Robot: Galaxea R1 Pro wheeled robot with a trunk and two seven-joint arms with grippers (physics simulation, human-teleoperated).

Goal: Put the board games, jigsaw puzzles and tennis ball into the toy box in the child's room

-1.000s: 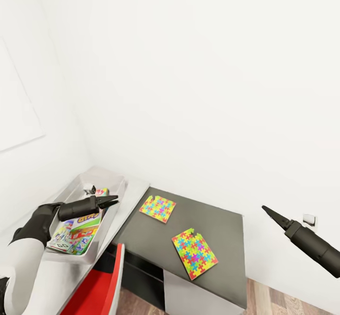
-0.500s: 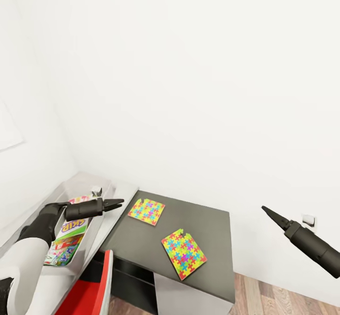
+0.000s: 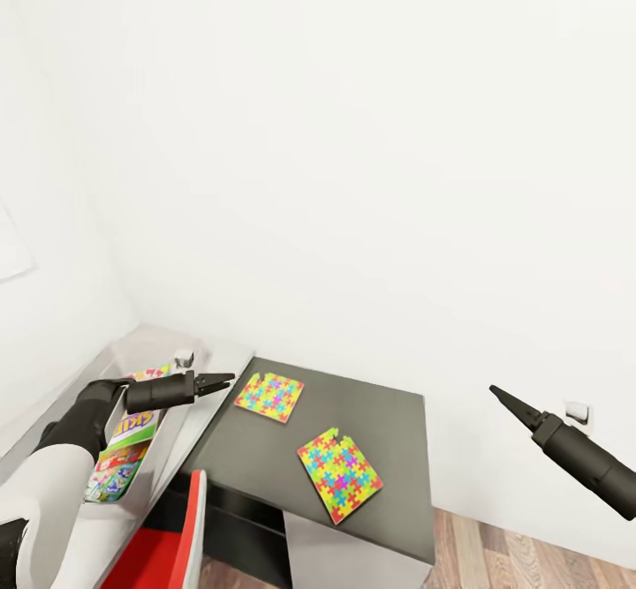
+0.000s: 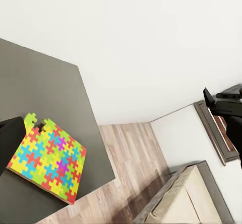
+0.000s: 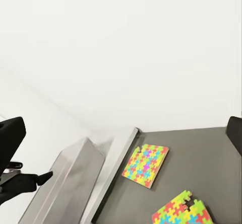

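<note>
Both jigsaw puzzles (image 3: 268,396) (image 3: 339,475) lie flat, probably thin, light, stiff: pinch an edge; left gripper (image 3: 223,381), at 9 o'clock of them, is open and empty, right gripper (image 3: 500,393) likewise.

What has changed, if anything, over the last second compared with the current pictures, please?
The left gripper has swung out from over the toy box toward the nearer-wall jigsaw puzzle, empty. The camera panned too. Both puzzles, the board games and the right gripper kept their places.

"SKIP" on board game (image 3: 132,422)
</note>
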